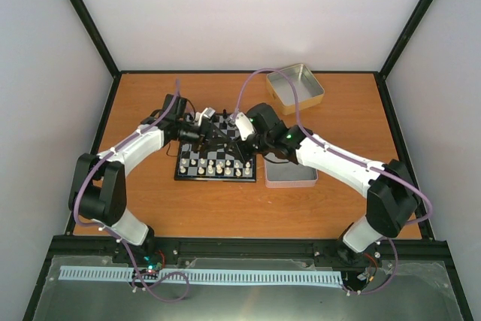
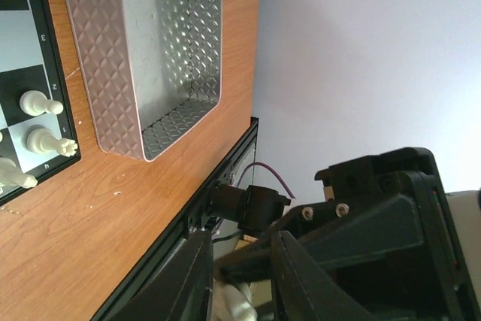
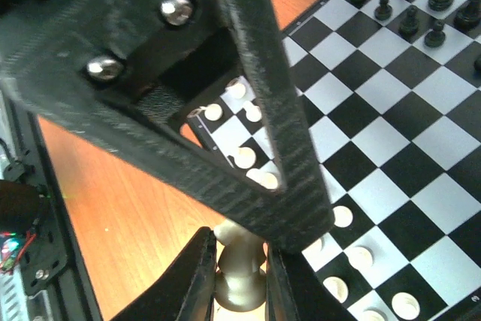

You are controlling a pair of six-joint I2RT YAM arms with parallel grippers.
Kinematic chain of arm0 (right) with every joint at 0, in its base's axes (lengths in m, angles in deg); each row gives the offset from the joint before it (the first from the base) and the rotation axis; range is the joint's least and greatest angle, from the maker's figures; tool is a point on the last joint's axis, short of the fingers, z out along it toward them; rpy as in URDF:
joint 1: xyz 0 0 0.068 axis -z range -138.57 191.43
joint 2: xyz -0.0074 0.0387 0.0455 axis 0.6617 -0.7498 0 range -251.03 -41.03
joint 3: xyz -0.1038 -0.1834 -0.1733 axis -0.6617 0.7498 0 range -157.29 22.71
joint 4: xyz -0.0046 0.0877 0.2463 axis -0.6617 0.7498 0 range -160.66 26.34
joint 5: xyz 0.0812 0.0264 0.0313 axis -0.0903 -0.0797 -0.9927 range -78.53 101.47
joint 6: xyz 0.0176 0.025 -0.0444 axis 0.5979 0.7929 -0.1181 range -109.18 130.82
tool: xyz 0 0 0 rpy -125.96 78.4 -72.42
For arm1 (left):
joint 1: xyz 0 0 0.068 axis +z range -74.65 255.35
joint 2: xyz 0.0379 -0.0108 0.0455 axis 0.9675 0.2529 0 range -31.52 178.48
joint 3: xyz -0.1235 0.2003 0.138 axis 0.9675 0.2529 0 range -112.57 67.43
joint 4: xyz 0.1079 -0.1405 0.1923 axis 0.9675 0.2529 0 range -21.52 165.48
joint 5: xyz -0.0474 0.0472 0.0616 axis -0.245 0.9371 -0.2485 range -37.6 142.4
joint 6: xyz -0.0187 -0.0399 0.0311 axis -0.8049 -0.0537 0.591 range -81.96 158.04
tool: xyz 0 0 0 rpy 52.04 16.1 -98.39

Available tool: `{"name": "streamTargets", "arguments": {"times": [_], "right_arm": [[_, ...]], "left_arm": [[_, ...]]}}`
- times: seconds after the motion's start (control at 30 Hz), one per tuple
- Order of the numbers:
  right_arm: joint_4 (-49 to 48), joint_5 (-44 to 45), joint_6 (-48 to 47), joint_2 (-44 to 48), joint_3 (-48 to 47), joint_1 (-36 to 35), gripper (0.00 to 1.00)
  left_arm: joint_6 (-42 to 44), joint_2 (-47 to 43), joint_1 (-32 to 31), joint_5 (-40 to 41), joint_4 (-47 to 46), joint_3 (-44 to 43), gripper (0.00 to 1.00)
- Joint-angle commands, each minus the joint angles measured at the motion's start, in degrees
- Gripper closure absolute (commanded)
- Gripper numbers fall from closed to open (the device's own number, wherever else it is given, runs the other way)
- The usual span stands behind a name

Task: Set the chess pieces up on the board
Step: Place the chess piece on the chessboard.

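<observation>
Black-and-grey checked board (image 1: 215, 179) lying flat, cream-white chess pieces (image 1: 218, 170) upright on near rows, one in right claw (image 3: 239, 262)

White arms (image 1: 331, 157) with black joints (image 1: 101, 193) carry thin purple cables (image 1: 259, 77).

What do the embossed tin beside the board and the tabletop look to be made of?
Tin: probably thin sheet metal, given its silvery sheen, stamped diamond pattern and rolled rim. Tabletop: wood or wood-look laminate, orange-brown with fine grain streaks and a smooth finish. I cannot tell which.
</observation>
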Motion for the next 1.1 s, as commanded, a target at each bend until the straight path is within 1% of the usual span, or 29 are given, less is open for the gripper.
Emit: {"name": "streamTargets", "arguments": {"times": [0.0,0.1,0.13,0.2,0.33,0.43,0.63,0.73,0.77,0.87,0.9,0.97,1.0,1.07], "right_arm": [[-0.08,2.40,-1.33,-1.73,-2.70,-0.30,0.85],[0.37,2.90,-1.74,-2.40,-2.84,-0.30,0.85],[0.51,3.15,-1.90,-2.55,-2.81,-0.30,0.85],[0.50,3.58,-1.95,-2.72,-2.59,-0.30,0.85],[-0.17,4.24,-1.63,-2.75,-2.09,-0.30,0.85],[-0.52,4.06,-1.32,-2.79,-2.00,-0.29,0.85],[-0.58,3.51,-1.76,-3.10,-2.13,-0.30,0.85],[-0.42,3.67,-1.66,-3.12,-2.09,-0.30,0.83],[-0.22,3.76,-1.50,-3.14,-2.13,-0.30,0.78],[-0.36,4.34,-0.64,-1.90,-1.03,-0.29,0.51],[-1.11,5.22,0.04,-0.88,-0.07,-0.25,0.43],[-2.10,7.16,1.41,1.26,1.47,-0.30,0.30],[-2.48,8.56,2.26,2.29,2.14,-0.22,0.27],[-3.04,10.63,4.10,4.15,3.77,-0.04,0.26]], "left_arm": [[-0.39,0.18,-0.39,-2.70,0.48,0.19,0.76],[0.50,0.20,-0.18,-2.65,1.12,0.39,0.64],[0.71,0.22,-0.06,-2.58,1.45,0.40,0.62],[1.36,0.26,0.26,-2.33,2.22,0.43,0.62],[2.37,0.41,0.57,-1.74,3.53,0.70,0.72],[2.33,0.30,0.58,-1.56,3.48,1.09,0.77],[1.94,0.58,0.58,-1.60,2.91,0.88,0.93],[2.31,0.44,0.59,-1.44,2.84,0.82,0.97],[2.50,0.38,0.58,-1.12,2.88,0.81,0.97],[3.76,-0.22,0.87,2.09,3.68,1.11,0.98],[4.48,-0.63,1.18,3.73,4.09,1.32,0.99],[6.60,-2.05,1.95,9.07,5.50,1.82,0.99],[8.04,-3.15,2.19,12.75,6.51,1.96,0.99],[11.46,-5.39,2.25,23.00,9.09,1.97,0.99]]}}
